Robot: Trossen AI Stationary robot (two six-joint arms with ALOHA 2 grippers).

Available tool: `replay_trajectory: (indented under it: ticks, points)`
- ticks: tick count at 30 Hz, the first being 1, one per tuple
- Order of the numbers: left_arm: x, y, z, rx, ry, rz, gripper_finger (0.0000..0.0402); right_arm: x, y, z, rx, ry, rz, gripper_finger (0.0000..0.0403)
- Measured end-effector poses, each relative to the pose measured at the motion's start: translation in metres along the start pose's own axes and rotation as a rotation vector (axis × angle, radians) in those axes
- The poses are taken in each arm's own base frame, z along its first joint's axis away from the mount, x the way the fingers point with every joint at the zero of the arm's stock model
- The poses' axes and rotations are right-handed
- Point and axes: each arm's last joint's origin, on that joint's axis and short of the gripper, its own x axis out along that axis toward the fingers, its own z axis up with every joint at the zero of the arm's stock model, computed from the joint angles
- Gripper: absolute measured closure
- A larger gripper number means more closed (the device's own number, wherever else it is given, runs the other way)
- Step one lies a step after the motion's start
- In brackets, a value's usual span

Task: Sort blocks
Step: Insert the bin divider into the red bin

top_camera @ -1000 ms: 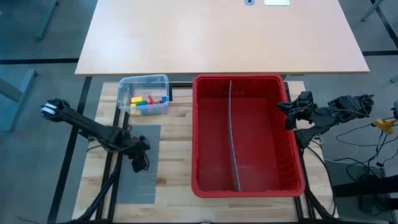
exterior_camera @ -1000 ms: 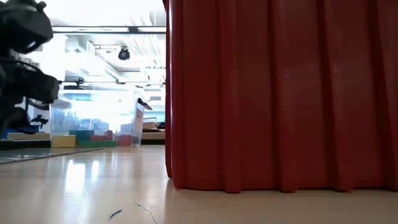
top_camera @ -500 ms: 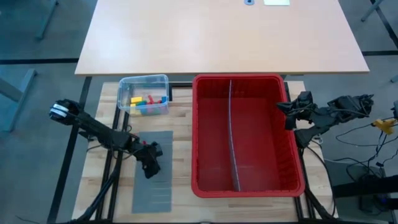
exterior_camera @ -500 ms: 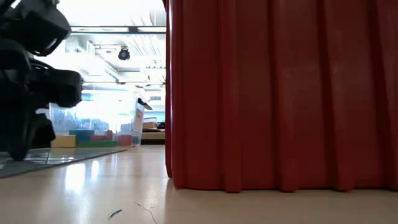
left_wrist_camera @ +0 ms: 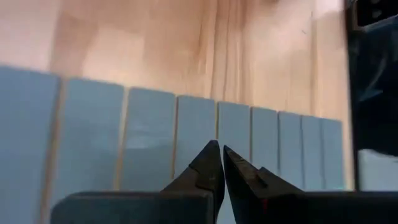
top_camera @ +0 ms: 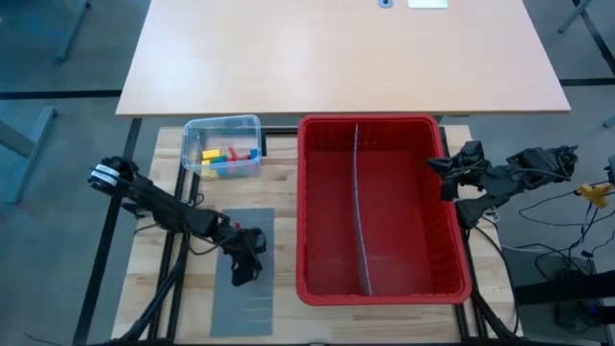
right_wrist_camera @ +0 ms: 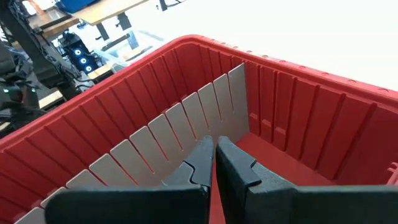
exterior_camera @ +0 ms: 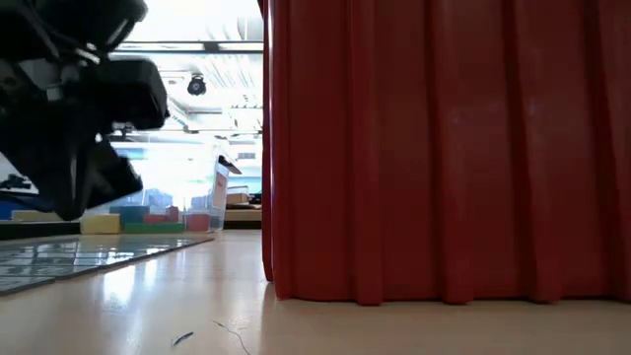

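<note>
Blocks (top_camera: pixel 227 160) heaped in the clear tub (top_camera: pixel 192 131), upper left of the high view; individual shapes hard to make out. Left gripper (top_camera: pixel 246 270) closed, empty, over the grey slotted panel (top_camera: pixel 246 304), lower left. Right gripper (top_camera: pixel 448 179) closed, empty, at the red bin's (top_camera: pixel 381 125) right rim.

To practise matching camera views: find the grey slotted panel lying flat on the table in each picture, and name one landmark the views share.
High view: grey slotted panel, lower left, under the left gripper.
Low view: far left, flat on the table.
Left wrist view: fills the middle.
Right wrist view: not in it.
Shared landmark: red bin.
</note>
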Motion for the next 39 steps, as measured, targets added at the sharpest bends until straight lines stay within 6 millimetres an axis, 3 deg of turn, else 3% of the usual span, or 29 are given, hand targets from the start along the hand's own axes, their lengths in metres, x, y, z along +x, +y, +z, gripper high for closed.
replay_trajectory:
  ticks: [7,14,18,30,35,39]
  points:
    - [-0.008,-0.029,-0.02,0.16,0.136,0.059,0.0401,0.0,0.0,0.0,-0.013,0.001,0.0,0.0403]
    - [-0.014,-0.078,-0.045,0.241,0.108,-0.003,0.0401,0.0,-0.001,-0.001,-0.023,0.006,-0.005,0.0403]
    - [-0.015,-0.095,-0.054,0.202,0.091,-0.005,0.0401,0.0,-0.001,-0.001,-0.024,-0.001,-0.012,0.0403]
    - [0.01,-0.11,-0.056,0.068,0.083,-0.04,0.0401,0.017,0.035,0.006,-0.171,-0.016,0.047,0.0403]
    - [0.019,-0.124,-0.053,0.07,0.106,-0.082,0.0399,0.021,0.041,0.004,-0.18,0.004,0.043,0.0403]
    - [0.027,-0.138,-0.054,0.108,0.11,-0.103,0.0373,0.021,0.041,0.004,-0.176,0.002,0.046,0.0403]
